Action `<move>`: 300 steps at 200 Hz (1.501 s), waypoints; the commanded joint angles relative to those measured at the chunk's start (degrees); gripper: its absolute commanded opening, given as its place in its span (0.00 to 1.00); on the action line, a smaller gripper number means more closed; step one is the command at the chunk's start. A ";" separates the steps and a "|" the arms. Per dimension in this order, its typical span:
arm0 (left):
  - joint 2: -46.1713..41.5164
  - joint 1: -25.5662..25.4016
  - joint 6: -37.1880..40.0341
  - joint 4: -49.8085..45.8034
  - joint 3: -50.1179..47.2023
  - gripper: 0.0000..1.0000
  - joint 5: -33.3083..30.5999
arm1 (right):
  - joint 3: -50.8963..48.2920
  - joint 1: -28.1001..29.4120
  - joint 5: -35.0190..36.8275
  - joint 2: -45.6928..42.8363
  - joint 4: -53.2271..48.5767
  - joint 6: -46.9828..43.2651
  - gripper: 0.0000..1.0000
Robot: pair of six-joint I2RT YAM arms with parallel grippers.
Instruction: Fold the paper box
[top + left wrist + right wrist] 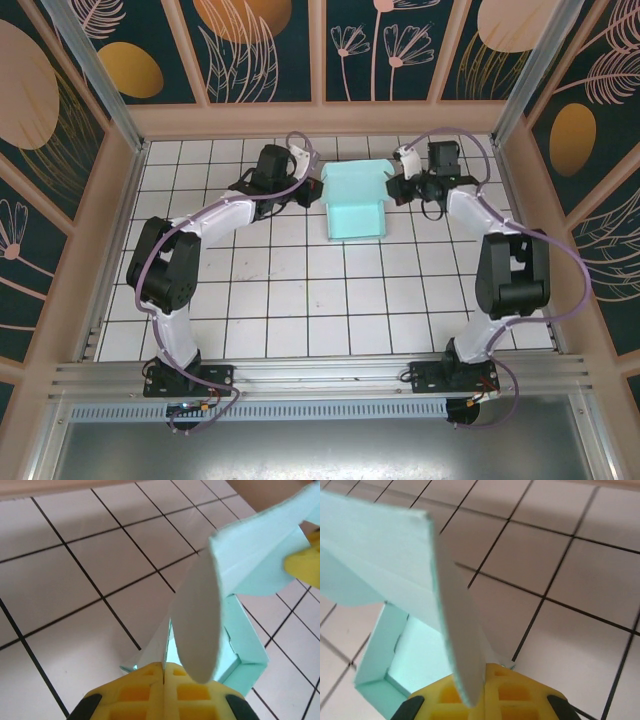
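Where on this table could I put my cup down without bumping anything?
The widest bare patch of the table lies in its middle, bordered by the left arm, the right arm, the paper box beyond and the metal rail nearer. Crowded: the far middle, where the left gripper and right gripper pinch its sides.

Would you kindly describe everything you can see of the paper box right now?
The paper box is pale light-blue thin card, partly folded: a shallow open tray with raised side walls and rounded side flaps lifted at its far end. It sits on the white tiled table, between the arms. The left gripper and right gripper each pinch a side of it.
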 commanded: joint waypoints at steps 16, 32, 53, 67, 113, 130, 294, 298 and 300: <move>-0.77 -2.64 -3.34 9.29 -3.04 0.00 -6.07 | -6.35 6.80 19.24 -3.18 16.56 16.17 0.00; -1.34 -3.68 -3.63 14.11 -5.63 0.00 -8.97 | -9.72 8.88 21.67 -3.11 22.53 19.69 0.00; -2.27 -4.72 -4.50 22.24 -10.39 0.00 -11.78 | -13.56 12.10 27.32 -3.09 29.96 21.68 0.00; -2.41 -5.29 -5.26 26.35 -12.79 0.00 -13.38 | -15.87 13.82 31.29 -2.94 34.11 22.49 0.00; -0.19 -6.22 -10.37 30.81 -15.16 0.00 -16.81 | -21.84 17.23 36.89 -2.03 43.59 24.62 0.00; 0.00 -6.59 -12.41 33.16 -16.68 0.00 -18.92 | -23.78 18.25 38.46 -2.39 45.99 25.14 0.00; 4.11 -11.31 -10.52 59.01 -29.49 0.00 -29.86 | -40.14 29.20 54.48 7.74 87.28 16.54 0.00; 4.38 -11.40 -10.40 59.24 -29.51 0.00 -30.11 | -40.01 29.33 54.60 8.12 87.50 16.67 0.00; 4.50 -11.39 -10.34 59.35 -29.46 0.00 -30.17 | -39.97 29.43 54.65 8.30 87.56 16.76 0.00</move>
